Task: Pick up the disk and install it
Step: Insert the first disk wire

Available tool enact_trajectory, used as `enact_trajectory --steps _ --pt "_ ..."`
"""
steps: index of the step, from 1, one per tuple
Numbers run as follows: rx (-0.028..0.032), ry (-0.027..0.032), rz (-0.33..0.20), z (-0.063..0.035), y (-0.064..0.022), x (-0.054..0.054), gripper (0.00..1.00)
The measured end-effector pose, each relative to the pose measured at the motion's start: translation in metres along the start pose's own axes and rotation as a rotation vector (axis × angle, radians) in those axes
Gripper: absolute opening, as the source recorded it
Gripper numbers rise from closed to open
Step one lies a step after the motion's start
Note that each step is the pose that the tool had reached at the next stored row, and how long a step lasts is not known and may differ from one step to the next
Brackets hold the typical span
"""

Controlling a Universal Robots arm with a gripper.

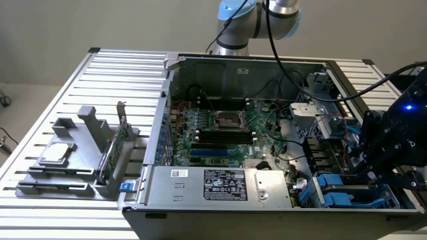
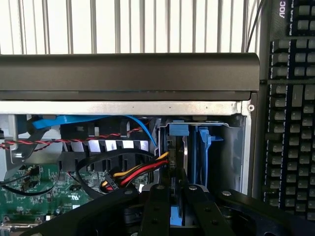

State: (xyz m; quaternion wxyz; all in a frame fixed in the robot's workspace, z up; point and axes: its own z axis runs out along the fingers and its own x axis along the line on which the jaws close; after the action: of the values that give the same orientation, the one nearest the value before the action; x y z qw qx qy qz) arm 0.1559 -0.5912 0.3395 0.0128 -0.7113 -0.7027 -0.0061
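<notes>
While the black pincer (image 2: 178,204) is clamped narrowly on the silver-grey, blue-railed disk (image 2: 184,162), red-yellow power cables (image 2: 140,169) just beside it could snag, jamming it.

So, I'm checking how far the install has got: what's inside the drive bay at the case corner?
Blue carrier rails stand in the bay, with the disk's edge between them. The gripper sits over it, hiding the disk's lower part and its seating.

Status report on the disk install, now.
End effector shut on disk, edge-on, over the drive bay. Blue carrier rails visible. Red-yellow power cables close beside the bay.
</notes>
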Motion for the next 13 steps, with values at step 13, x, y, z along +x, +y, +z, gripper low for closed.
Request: enact_trajectory --steps 13 --pt "0.0000 0.0002 0.001 0.0002 0.0012 0.0009 0.16"
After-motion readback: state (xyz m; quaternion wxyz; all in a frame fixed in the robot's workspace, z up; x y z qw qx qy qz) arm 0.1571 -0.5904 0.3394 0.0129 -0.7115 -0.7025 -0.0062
